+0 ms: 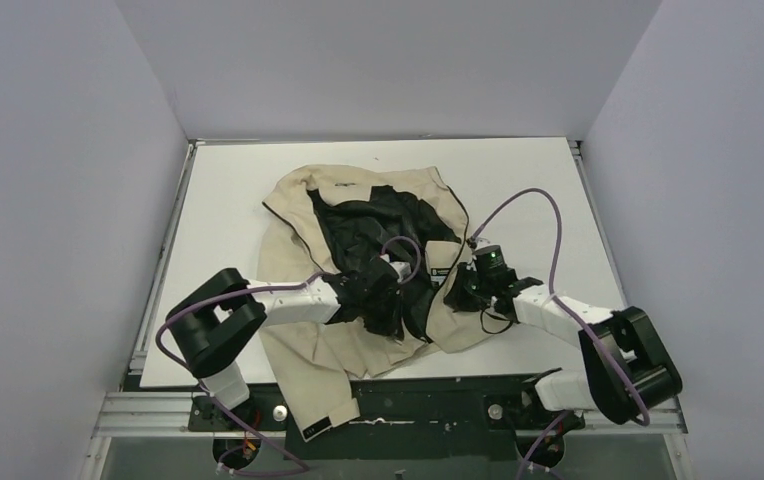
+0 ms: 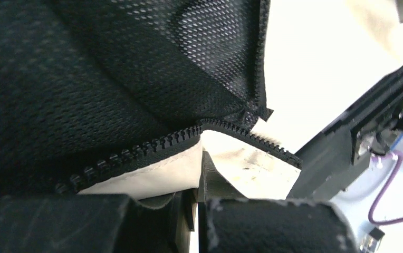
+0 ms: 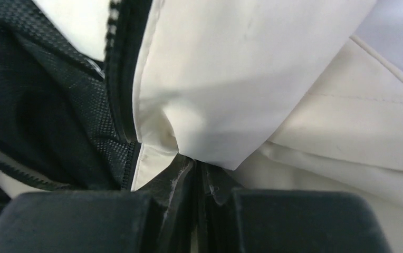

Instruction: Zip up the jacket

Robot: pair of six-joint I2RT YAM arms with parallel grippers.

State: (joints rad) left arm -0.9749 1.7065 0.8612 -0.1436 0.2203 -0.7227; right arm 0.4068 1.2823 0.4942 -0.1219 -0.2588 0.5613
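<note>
Jacket (image 1: 358, 230) — beige, crumpled, unzipped — black mesh lining (image 2: 109, 79) exposed

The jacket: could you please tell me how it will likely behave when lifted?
Probably floppy: the jacket lies crumpled in folds, one sleeve draping over the table edge. Likely light: thin fabric bunches in the shut right gripper.

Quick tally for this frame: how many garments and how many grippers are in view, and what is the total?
Garments: 1, the jacket, unzipped
Grippers: 2, the left gripper and the right gripper, each shut on the jacket near its zipper
Total: 3
</note>
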